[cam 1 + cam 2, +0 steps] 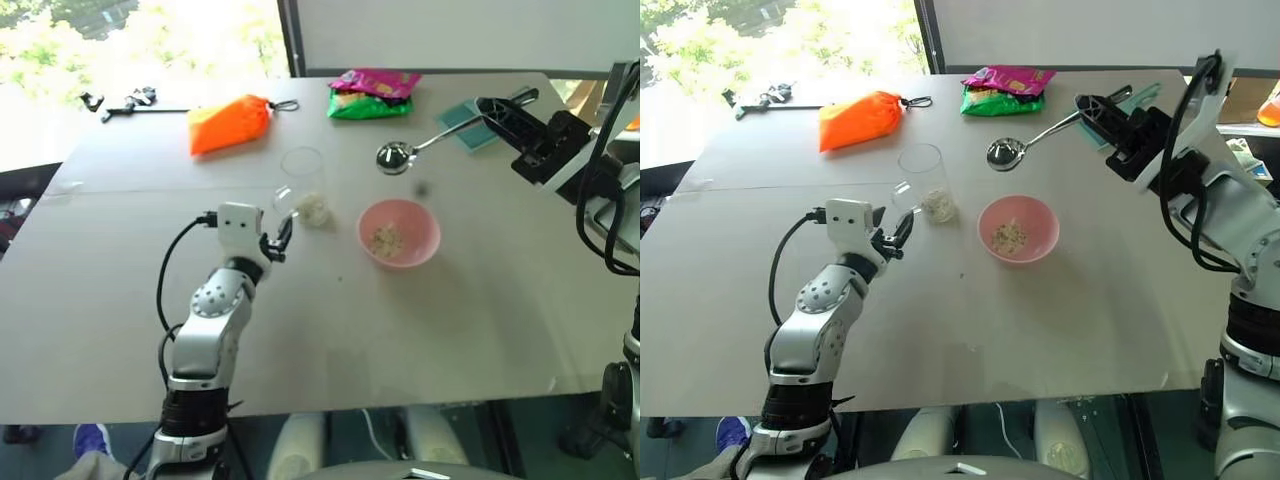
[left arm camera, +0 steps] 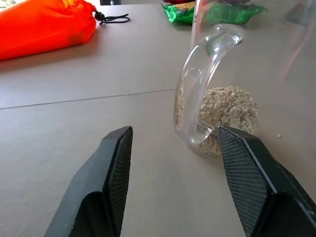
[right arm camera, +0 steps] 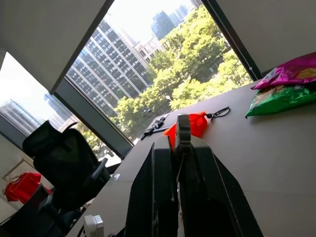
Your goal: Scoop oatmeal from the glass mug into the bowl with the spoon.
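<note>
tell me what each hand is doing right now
left hand: open, empty, at the glass mug handle
right hand: closed on the spoon

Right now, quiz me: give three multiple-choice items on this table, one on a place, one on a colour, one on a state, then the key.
1. Where does the glass mug stand?
A. just past the left gripper
B. inside the pink bowl
C. on the orange bag

2. What colour is the bowl?
A. teal
B. pink
C. white

3. How is the spoon held?
A. lying on the table
B. in the open left gripper
C. in the shut right gripper

Key: 1 A, the left wrist view shows its handle between the open fingers. 2 B, pink with oatmeal inside. 3 C, the handle is clamped, the head hangs above the table.
</note>
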Motion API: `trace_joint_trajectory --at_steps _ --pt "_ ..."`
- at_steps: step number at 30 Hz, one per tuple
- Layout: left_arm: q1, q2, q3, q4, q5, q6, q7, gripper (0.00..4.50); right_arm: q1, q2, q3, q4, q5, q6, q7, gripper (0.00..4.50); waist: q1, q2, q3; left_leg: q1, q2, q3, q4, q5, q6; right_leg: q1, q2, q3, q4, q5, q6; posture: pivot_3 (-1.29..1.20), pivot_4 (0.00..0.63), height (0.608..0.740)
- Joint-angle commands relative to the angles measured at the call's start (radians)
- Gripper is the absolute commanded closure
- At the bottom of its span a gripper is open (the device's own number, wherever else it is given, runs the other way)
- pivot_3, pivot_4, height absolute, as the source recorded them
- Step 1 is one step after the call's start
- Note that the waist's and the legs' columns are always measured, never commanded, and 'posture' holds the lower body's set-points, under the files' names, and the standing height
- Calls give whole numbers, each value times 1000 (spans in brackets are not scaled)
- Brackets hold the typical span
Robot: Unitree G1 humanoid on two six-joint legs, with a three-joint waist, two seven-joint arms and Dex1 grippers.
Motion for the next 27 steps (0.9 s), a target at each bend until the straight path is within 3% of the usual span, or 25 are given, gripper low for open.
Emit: trace_joint_trajectory --at_steps 1,13,14,15,20,27 --pt "-20 -17 11 -5 36 -51 35 1730 10 -12 -30 -33 -23 -13 34 4500 0 0 0 0 0 0 0 0 0 0 0 0 0 0 0 0 150 740" --pt "-52 -64 16 19 111 -104 125 1730 34 5 -21 -45 -57 -11 47 4500 0 0 0 0 0 0 0 0 0 0 0 0 0 0 0 0 150 740" --pt "-58 -67 14 23 114 -105 127 2223 35 6 -20 -47 -59 -11 47 4500 0 0 0 0 0 0 0 0 0 0 0 0 0 0 0 0 150 740" --pt "-62 -69 14 28 118 -108 129 2318 35 8 -20 -48 -59 -11 46 4500 1 0 0 0 0 0 0 0 0 0 0 0 0 0 0 0 150 740" --pt "-91 -75 19 72 127 -126 130 4412 41 13 -19 -55 -62 -13 42 4500 -1 0 0 0 0 0 0 0 0 0 0 0 0 0 0 0 150 740" --pt "-123 -80 47 139 119 -159 134 4412 53 15 -23 -70 -66 -15 35 4500 0 0 0 0 0 0 0 0 0 0 0 0 0 0 0 0 150 740"
